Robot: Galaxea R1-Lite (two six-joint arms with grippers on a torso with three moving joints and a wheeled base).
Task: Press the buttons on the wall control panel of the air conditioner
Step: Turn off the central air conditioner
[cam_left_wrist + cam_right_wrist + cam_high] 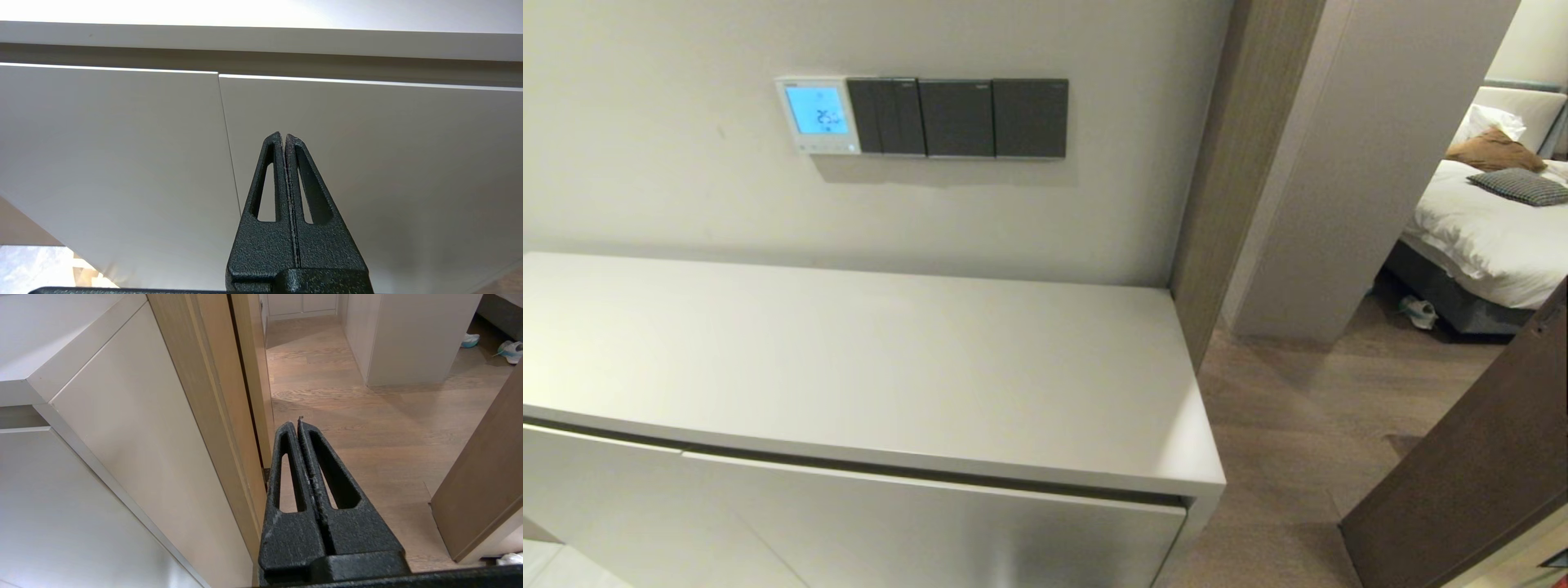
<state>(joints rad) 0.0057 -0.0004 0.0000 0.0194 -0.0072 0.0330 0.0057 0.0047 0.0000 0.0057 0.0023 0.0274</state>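
left tool [284, 136] closed, low facing cabinet [367, 163]

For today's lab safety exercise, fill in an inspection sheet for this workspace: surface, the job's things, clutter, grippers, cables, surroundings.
Surface: pale grey flat cabinet top, bare where seen.
Job's things: small square white plastic wall control panel, blue-lit screen; row of tiny white buttons along its bottom edge.
Clutter: nothing seen.
Grippers: left gripper shut, facing the pale cabinet doors; right gripper shut, low beside the cabinet's end, over wooden floor. Neither shows in the head view.
Cables: nothing seen.
Surroundings: three dark grey switch plates; white bed through doorway.
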